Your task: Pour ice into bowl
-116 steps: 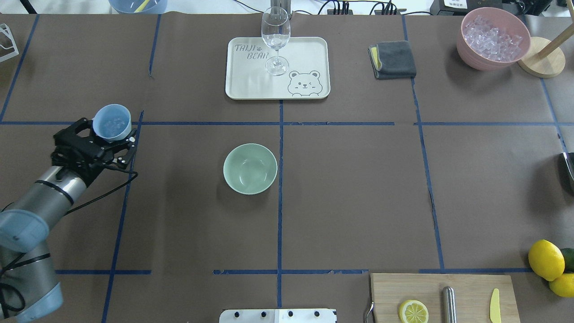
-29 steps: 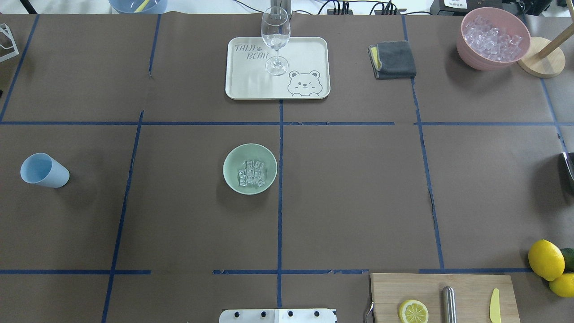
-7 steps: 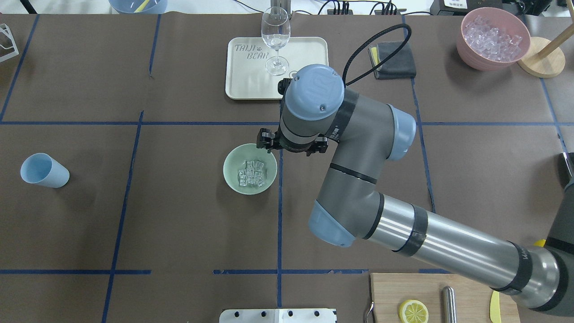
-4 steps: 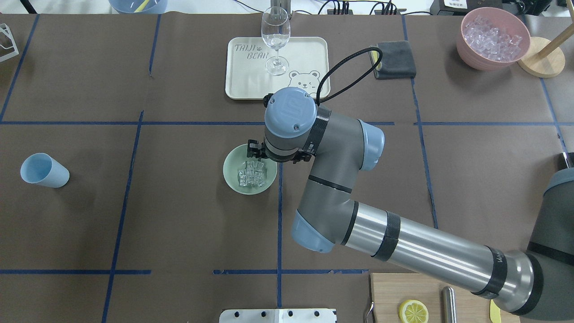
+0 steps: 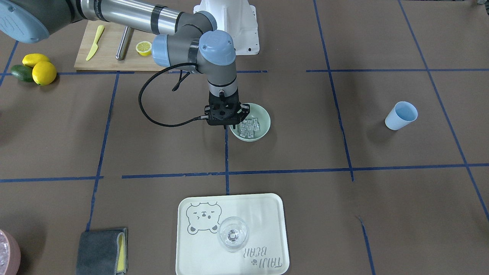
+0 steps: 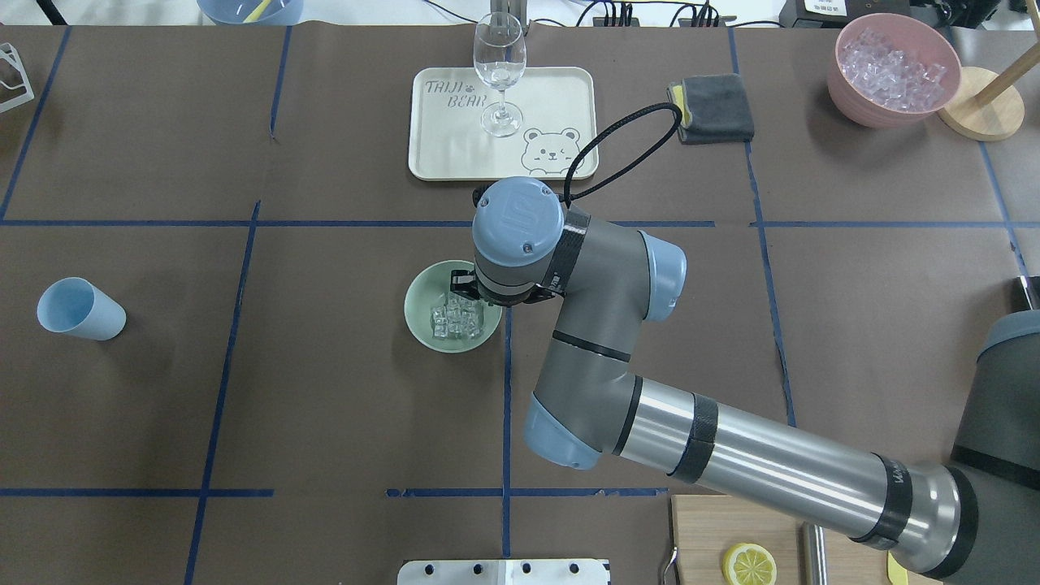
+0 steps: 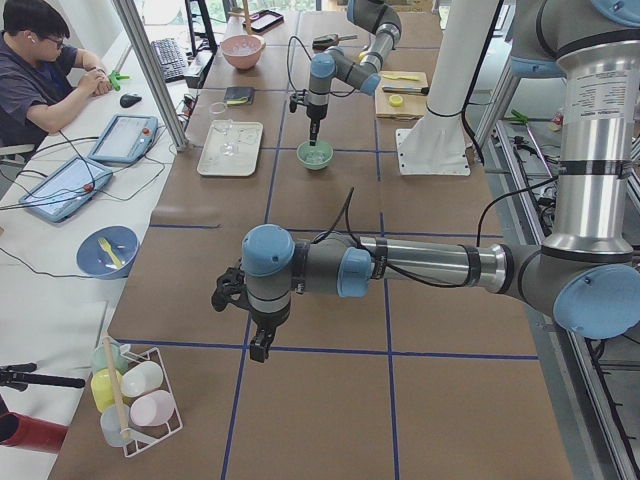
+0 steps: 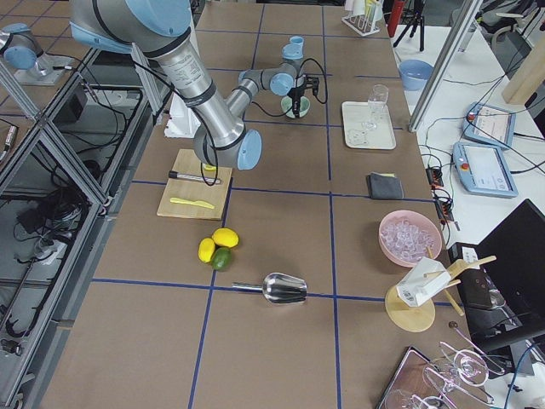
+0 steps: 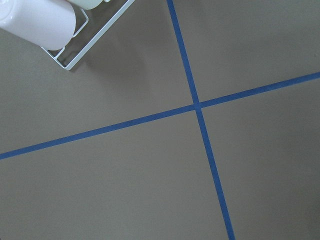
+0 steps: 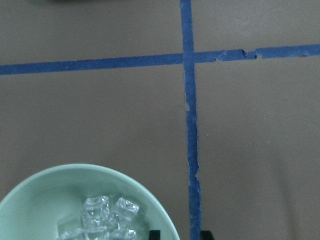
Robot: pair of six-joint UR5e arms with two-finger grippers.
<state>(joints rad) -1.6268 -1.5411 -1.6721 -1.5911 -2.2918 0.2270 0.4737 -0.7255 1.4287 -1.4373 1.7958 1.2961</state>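
The ice [image 6: 457, 318] lies heaped in the bowl [image 6: 421, 327], so the pouring looks done. The right gripper [image 10: 180, 234] hangs with its jaws parted astride the bowl's rim on the right arm's side, probably to grasp it. The left gripper [image 7: 259, 348] is well away from the bowl, and it is wide open.

1. The table cover [image 5: 344, 34] is dull brown, crossed by a grid of blue tape lines.
2. The bowl [image 5: 266, 121] is pale mint green, and the ice [image 5: 248, 128] in it is clear and glassy.
3. The cup [image 5: 400, 115] is light blue.
4. The tray [image 5: 267, 214] is cream, with a grey bear outline and grey "TAIJI BEAR" lettering.
5. The folded cloth [image 5: 97, 250] is dark grey, yellow along one edge.
6. The right arm [image 5: 126, 17] is silver and grey, with pale blue joint caps.
7. The lemon slice [image 5: 143, 48] is yellow and lies on a pale wood cutting board [image 5: 107, 61].
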